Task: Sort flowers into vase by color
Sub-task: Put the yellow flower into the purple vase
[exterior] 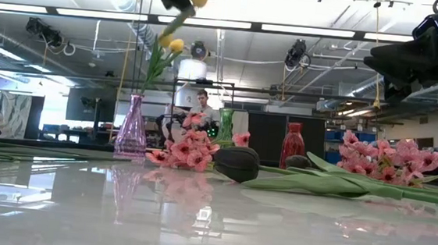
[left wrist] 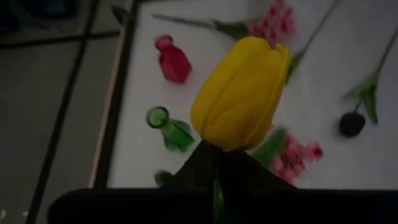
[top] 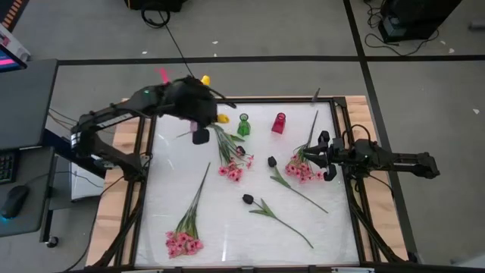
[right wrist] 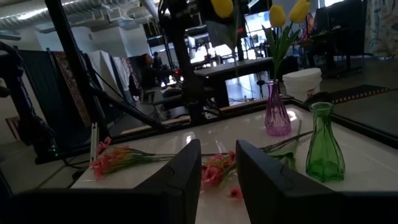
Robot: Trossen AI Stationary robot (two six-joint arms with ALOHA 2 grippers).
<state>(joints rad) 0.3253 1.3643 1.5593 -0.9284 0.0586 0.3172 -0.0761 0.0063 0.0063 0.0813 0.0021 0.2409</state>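
While two yellow tulips (right wrist: 287, 14) stand in the purple vase (right wrist: 277, 112), we see the left claw (left wrist: 219, 163) pinching a third yellow tulip (left wrist: 240, 93) above it; the right claw (right wrist: 217, 163), spread and empty, waits right, with pink sprays (top: 182, 243) and dark tulips (top: 247, 199) left on the bench (top: 227, 227).

The left arm reached over the table's far left part, its left gripper (left wrist: 217, 163) raised high and clamped shut. The right arm lay along the right edge, the right gripper (right wrist: 217, 163) partly parted, holding nothing.
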